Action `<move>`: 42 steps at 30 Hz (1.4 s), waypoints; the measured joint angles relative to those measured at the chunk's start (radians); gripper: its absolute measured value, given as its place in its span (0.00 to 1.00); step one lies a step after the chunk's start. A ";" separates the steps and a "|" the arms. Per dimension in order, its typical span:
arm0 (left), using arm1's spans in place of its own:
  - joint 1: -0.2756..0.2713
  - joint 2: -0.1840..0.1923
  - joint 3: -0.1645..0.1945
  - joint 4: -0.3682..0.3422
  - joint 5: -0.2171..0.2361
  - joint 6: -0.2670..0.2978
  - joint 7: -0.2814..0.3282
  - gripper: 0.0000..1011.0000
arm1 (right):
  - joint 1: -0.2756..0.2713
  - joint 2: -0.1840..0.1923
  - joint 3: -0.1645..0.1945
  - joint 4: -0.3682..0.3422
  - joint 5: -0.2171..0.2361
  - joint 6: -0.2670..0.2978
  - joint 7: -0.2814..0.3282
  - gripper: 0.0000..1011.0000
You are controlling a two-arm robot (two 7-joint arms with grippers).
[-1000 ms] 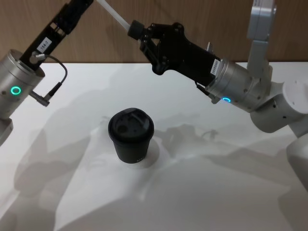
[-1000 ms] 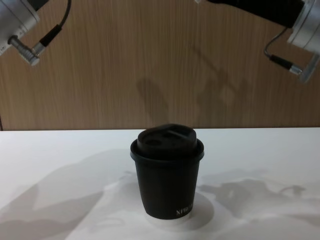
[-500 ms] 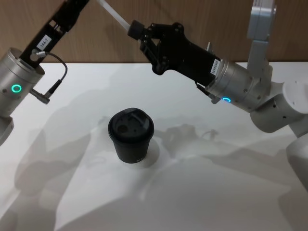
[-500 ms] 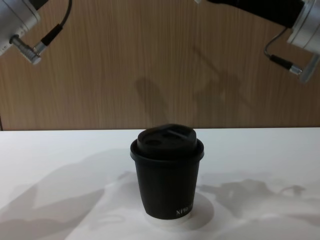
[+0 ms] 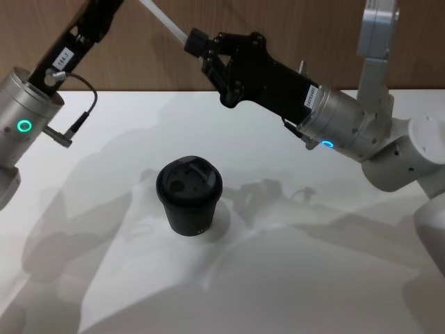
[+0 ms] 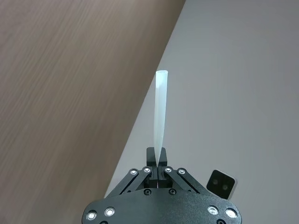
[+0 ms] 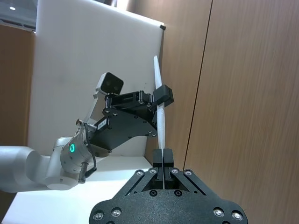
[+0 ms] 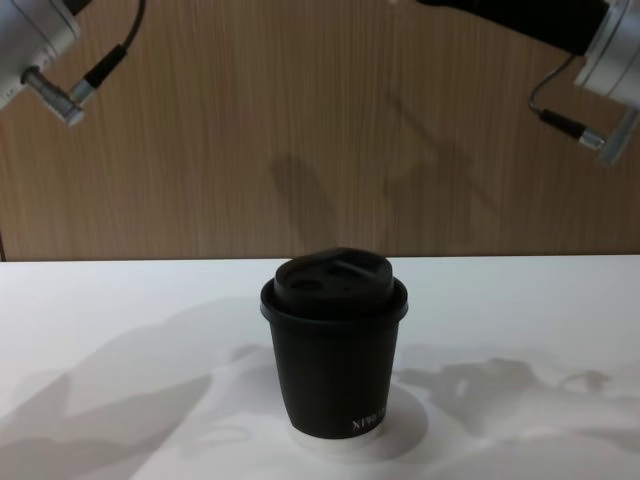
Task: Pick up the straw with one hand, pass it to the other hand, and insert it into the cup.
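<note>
Straw (image 5: 163, 19) in air, slanted, high above table (image 5: 313, 264), spanning both grippers. Right gripper (image 5: 192, 43) beyond cup, jaws closed on straw's lower end; right wrist view: straw rises straight out from between pinched fingertips. Left gripper (image 6: 158, 169) farther up straw, jaws also clamped on it, shaft crossing fingertips and free end sticking out past them. Cup (image 5: 189, 198) upright on table, lid (image 8: 335, 277) on, below and well apart from both grippers and straw.
</note>
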 joint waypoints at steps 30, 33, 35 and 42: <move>0.006 0.050 0.038 -0.035 0.079 -0.060 0.072 0.00 | 0.000 0.000 0.000 0.000 0.000 0.000 0.000 0.88; 0.007 0.063 0.049 -0.043 0.108 -0.064 0.093 0.00 | 0.000 0.000 0.000 0.000 0.000 0.000 0.000 0.94; 0.007 0.074 0.058 -0.049 0.129 -0.066 0.107 0.00 | 0.000 0.000 0.000 0.000 0.000 0.000 0.000 0.99; 0.011 0.108 0.078 -0.070 0.201 -0.067 0.158 0.00 | 0.000 0.000 0.000 0.000 0.000 0.000 0.000 0.99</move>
